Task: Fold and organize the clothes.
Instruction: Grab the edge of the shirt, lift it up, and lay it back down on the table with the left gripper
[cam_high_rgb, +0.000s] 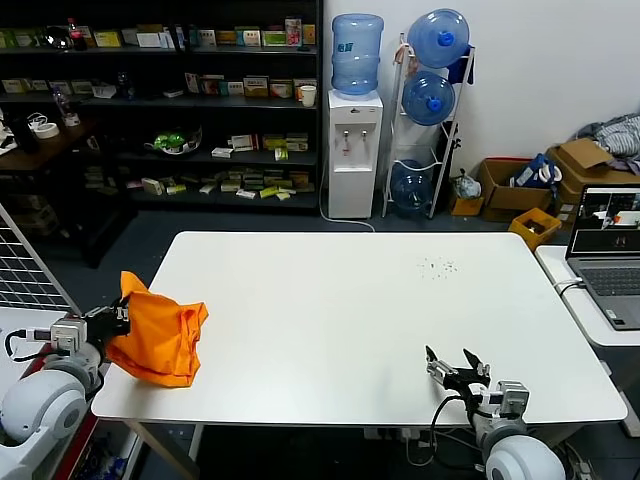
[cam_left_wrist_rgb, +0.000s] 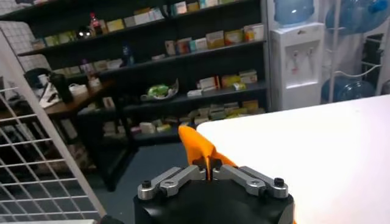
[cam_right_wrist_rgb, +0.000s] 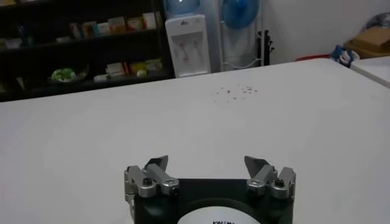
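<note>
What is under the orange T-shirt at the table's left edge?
The white table lies under the bunched T-shirt, held by the left gripper. Anything beneath its folds is covered.

The T-shirt (cam_high_rgb: 158, 338) is bright orange and crumpled into a loose bunch, no lettering showing. It hangs over the tabletop's left edge, one peak of cloth raised and pinched in the left end effector (cam_high_rgb: 122, 318), folds sagging toward the tabletop's edge.
</note>
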